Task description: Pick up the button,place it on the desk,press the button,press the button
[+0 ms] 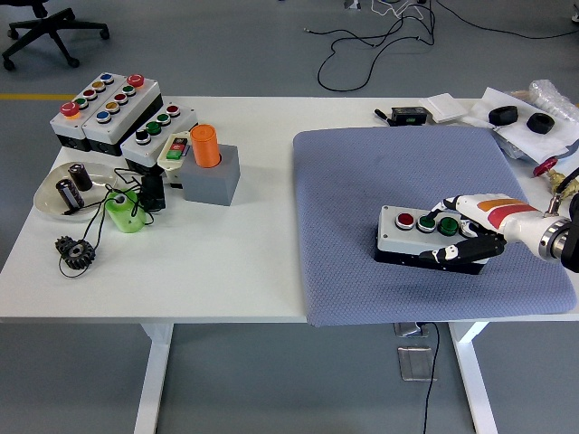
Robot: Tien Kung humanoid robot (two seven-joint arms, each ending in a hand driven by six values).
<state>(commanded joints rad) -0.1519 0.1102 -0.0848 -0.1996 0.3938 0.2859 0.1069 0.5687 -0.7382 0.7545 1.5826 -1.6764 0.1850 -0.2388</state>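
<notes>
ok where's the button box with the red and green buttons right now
In the head view, the button box sits on the grey mat, right side of the table, with the right robot hand pressing a green button.

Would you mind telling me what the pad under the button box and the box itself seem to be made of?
The blue-grey pad looks like woven fabric or foam, with a fine matte dotted texture. The button box looks like smooth moulded plastic: light lid, black base.

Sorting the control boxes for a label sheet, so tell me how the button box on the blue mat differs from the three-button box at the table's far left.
The button box on the mat shows one red and two green buttons; the far-left three-button box shows black, green and red. The mat box lies alone under the robot's right hand, which presses a green button; the left box sits untouched, packed against other button boxes. Both have pale tops over dark bases.
</notes>
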